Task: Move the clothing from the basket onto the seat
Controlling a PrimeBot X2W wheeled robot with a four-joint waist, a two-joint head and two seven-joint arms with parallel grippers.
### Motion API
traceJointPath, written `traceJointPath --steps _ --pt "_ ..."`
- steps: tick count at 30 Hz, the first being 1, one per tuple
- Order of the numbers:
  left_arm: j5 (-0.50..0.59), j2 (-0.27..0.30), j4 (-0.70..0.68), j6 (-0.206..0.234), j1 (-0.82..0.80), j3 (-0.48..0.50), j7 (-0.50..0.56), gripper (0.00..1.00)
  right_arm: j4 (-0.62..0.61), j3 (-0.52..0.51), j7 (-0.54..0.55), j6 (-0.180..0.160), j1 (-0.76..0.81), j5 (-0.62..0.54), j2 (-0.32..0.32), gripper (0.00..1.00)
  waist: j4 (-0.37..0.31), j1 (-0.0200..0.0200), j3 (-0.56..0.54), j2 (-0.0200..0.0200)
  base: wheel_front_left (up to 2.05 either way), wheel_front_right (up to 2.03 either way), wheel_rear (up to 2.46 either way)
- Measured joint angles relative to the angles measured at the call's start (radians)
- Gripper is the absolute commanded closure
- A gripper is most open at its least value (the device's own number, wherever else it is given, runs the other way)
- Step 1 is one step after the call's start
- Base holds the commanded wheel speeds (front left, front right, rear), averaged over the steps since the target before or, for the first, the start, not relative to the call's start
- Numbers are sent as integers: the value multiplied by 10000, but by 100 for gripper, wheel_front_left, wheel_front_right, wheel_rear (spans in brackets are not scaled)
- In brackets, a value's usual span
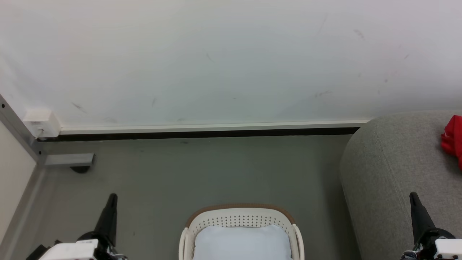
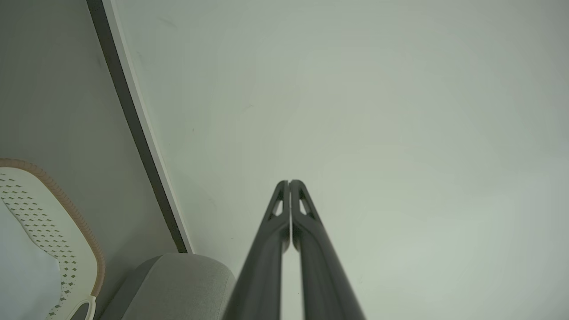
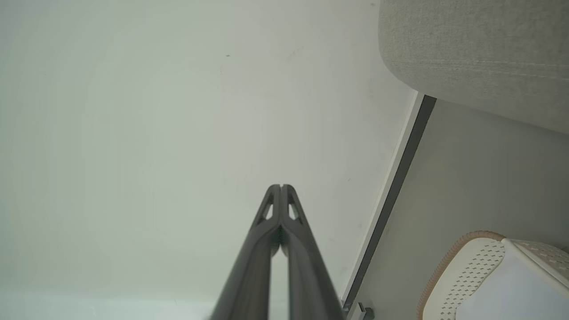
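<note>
Done: I see red clothing [image 1: 454, 139] on the seat [image 1: 393, 169], right edge of frame | Left: basket [image 1: 240, 216], bottom middle, has a white pad [image 1: 242, 242], no red I can see, so I think nearly finished | left tool [image 1: 112, 196] and right tool [image 1: 413, 195] both closed tight, holding nothing

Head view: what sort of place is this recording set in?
Likely an indoor room staged as a home laundry corner, perhaps a lab: a bare, scuffed white wall over a grey floor, a cream laundry basket, and a grey upholstered seat with red clothing on it.
</note>
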Motion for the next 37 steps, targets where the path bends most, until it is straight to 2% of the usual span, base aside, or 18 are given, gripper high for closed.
traceJointPath --steps 37 --pt "0 0 -2 -2 -1 0 0 100 0 2 0 0 -1 0 0 100 0 0 0 0 0 0 0"
